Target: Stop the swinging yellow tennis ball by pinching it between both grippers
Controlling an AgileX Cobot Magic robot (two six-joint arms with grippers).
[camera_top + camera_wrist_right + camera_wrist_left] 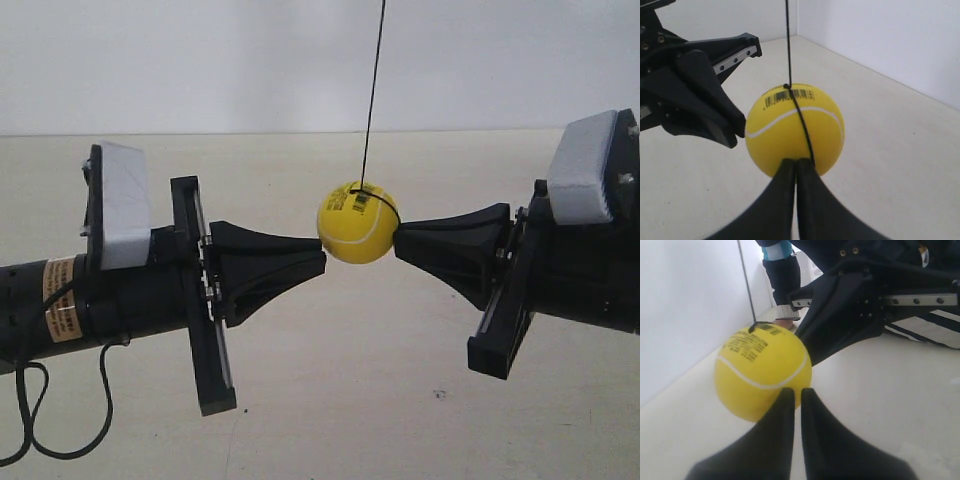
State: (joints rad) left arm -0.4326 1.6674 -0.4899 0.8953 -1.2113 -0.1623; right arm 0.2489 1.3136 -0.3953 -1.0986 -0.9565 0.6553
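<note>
The yellow tennis ball (357, 222) hangs on a thin black string (372, 90) between the two cone tips. My left gripper (322, 262), the arm at the exterior view's left, is shut, its tip against the ball's lower side. My right gripper (398, 238) is shut too and touches the opposite side, slightly higher. In the left wrist view the ball (762, 371) sits just beyond my left gripper (794, 390), off-centre, with the right gripper (812, 355) behind it. In the right wrist view the ball (795, 129) rests centred on my right gripper (796, 161), with the left gripper (735, 131) beside it.
A pale wall (300, 60) stands behind a cream surface (340, 400). A black cable (30, 420) loops under the arm at the exterior view's left. A person's dark sleeve with a white cuff (785, 310) shows in the left wrist view.
</note>
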